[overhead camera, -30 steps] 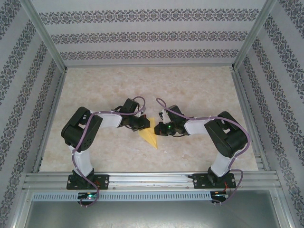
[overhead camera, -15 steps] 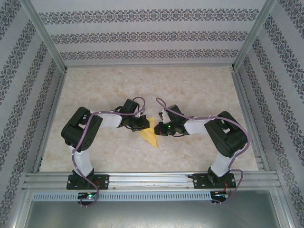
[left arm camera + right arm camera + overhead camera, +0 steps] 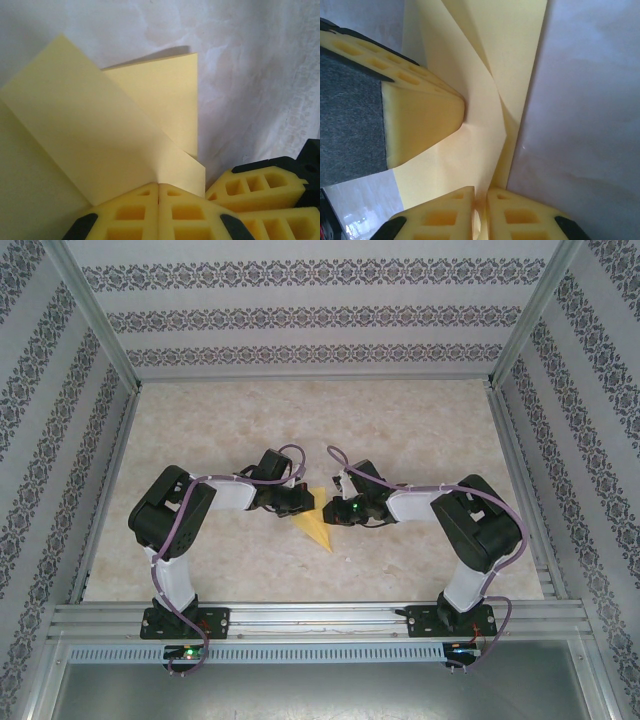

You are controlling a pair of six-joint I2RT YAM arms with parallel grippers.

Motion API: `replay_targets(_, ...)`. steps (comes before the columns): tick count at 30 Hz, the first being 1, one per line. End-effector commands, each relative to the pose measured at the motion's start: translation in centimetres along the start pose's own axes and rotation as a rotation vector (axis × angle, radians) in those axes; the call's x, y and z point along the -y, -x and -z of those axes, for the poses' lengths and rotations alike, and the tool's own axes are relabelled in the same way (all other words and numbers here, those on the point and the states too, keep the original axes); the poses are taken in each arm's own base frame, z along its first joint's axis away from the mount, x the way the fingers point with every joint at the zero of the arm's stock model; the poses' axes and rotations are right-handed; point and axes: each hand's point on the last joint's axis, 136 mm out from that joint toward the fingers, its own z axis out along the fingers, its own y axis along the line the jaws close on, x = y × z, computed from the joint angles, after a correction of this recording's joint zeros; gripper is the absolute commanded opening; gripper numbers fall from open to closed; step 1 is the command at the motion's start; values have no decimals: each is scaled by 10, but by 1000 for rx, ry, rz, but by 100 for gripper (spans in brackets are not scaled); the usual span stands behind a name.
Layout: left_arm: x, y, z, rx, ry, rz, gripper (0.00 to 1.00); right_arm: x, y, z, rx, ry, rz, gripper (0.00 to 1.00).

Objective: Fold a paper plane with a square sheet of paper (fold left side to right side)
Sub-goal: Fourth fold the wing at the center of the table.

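1. The yellow sheet of paper (image 3: 316, 523) lies on the table (image 3: 420, 430), between the two arms. It's already creased into a pointed shape, tip toward the arm bases.
2. Left end effector (image 3: 159, 187): foam fingers pressed together, with the bottom edge of a raised flap pinched between them.
3. Right end effector (image 3: 480, 195): fingers all but closed, nipping a fold of the same sheet. One of the left's fingers sits right up against the paper just beside it.
4. Handling, my guess: featherweight and floppy, with no stiffness except along the creases. It'll sag wherever it isn't supported, and it'll probably skate on that smooth table if only one side gets pulled.
5. It's fragile too. If the two arms tug against each other it'll wrinkle or tear, so leave some slack.
6. Where to grab: a shallow bite near an edge or corner of the flap, pretty much like now. I'd have one side anchor the body while the other carries the left flap over to the right. The foam pads look grippy enough, so no need to squeeze hard.
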Motion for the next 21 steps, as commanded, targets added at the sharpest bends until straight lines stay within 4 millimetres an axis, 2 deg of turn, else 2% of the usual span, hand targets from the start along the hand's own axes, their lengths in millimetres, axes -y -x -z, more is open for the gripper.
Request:
replay_targets(1,-36,-25,-9,-56,113,36,5,-12,10,12,30,5,26,19)
replay_targets(8,-37,-26,-9,-56,114,36,5,-26,21,33,82,56,41,31)
replay_targets(12,-36,-24,-9,-54,110,36,5,-32,16,41,84,86,41,32)
replay_targets(15,-35,-24,-9,-54,109,38,5,-37,4,42,47,127,19,24)
replay_targets(21,-34,-23,-8,-53,108,33,5,-59,-24,32,-57,214,1,0)
